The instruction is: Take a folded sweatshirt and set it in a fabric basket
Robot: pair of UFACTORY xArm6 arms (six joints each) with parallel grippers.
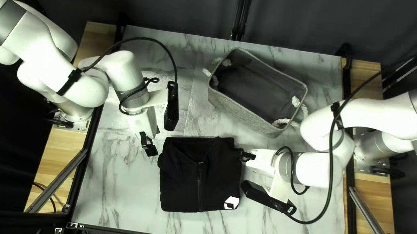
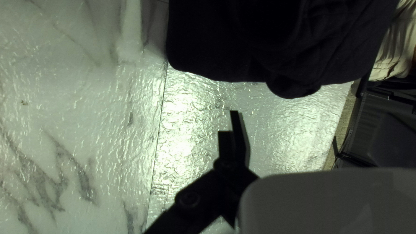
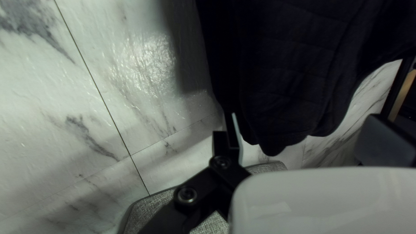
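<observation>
One desk (image 1: 115, 201): bare marble along the near edge, open room at both near corners.
Sweatshirt (image 1: 177, 186): black, folded, on the desk nearer than the basket; zip (image 1: 200, 184) running near to far, white patch (image 1: 231, 203) at its near right corner.
Left end effector (image 1: 149, 145): just beside the sweatshirt's left edge, marble between; how far open, I cannot tell.
Right end effector (image 1: 247, 156): at the sweatshirt's right edge, towards the far corner; opening and any hold on cloth, I cannot tell.
Basket (image 1: 236, 113): grey, mouth up, slantwise, a marble gap behind the sweatshirt; far rim near the desk's far edge.
Curtain (image 1: 309, 17): dark, beyond.
</observation>
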